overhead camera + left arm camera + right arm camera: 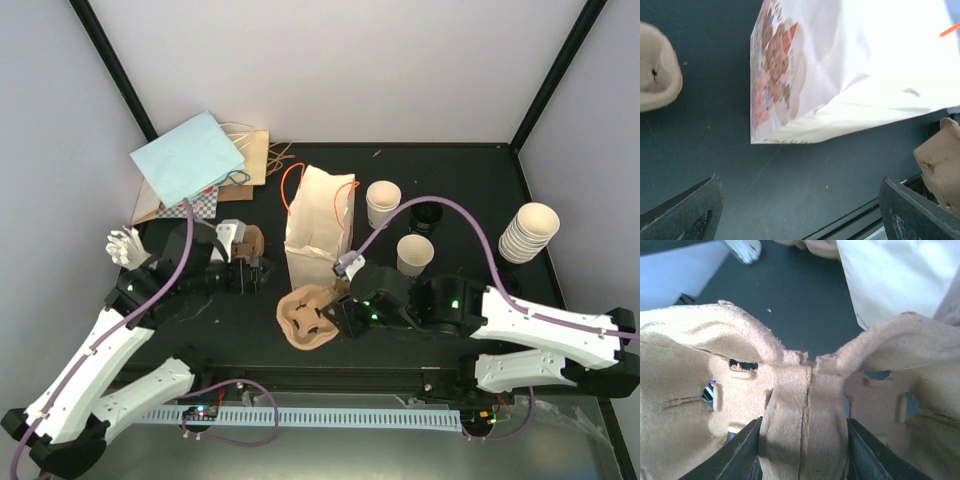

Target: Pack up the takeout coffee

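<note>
Two cream-white paper cups [383, 203] [415, 254] stand open, with no lids on, right of the printed paper bag [318, 225]. A black lid [426, 217] lies between them. My right gripper [335, 312] is shut on the middle ridge of the brown pulp cup tray [305, 318], in front of the bag. In the right wrist view its jaws [804, 440] pinch that ridge [805, 390] from both sides. My left gripper [262, 275] is open and empty, left of the bag. Its wrist view shows the gripper [805, 215] over bare table, the bag [840, 65] ahead.
A stack of cream cups [528, 232] stands at the right. A blue bag [190, 158] lies over brown paper bags at the back left. A beige moulded piece [250, 240] sits by my left gripper, also in the left wrist view [657, 70]. A white object [125, 245] lies far left.
</note>
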